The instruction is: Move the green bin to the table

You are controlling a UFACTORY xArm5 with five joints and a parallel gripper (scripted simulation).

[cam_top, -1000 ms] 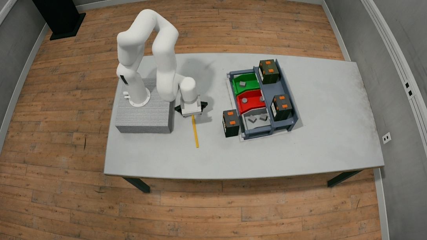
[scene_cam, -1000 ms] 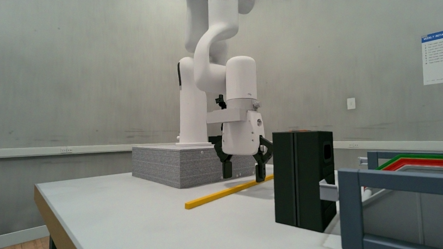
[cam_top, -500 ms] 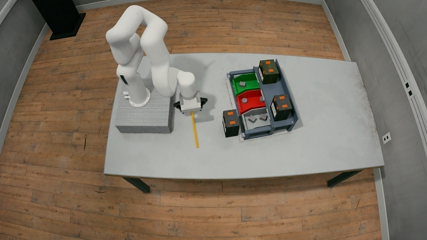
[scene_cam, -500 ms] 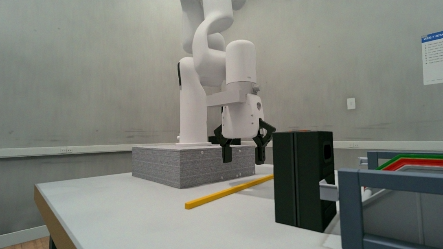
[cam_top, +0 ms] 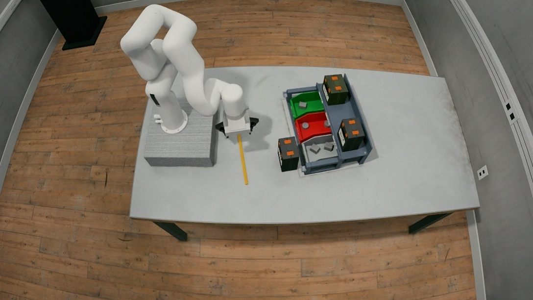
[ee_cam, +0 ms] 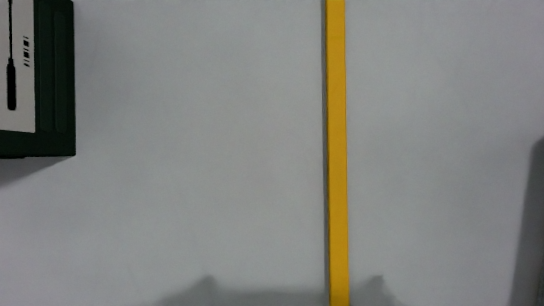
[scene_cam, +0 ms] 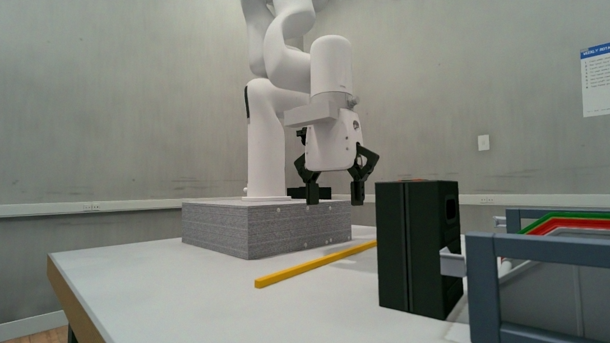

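The green open bin (cam_top: 306, 104) sits in the far slot of the blue-grey shelf (cam_top: 329, 124), with a grey part in it. Beside it are a red bin (cam_top: 313, 126) and a grey bin (cam_top: 319, 150), each holding grey parts. In the low side view only the bins' rims (scene_cam: 567, 221) show. My gripper (cam_top: 236, 131) (scene_cam: 334, 194) is open and empty. It hangs well above the table, over the far end of a yellow bar (cam_top: 242, 159), and stands left of the shelf.
The yellow bar lies flat on the table (scene_cam: 313, 263) (ee_cam: 336, 150). A dark box (cam_top: 288, 153) (scene_cam: 417, 247) (ee_cam: 35, 75) stands on the table by the shelf's front left corner. Two more dark boxes (cam_top: 335, 88) (cam_top: 351, 134) stand on the shelf. The grey base block (cam_top: 182, 137) is under my arm's foot.
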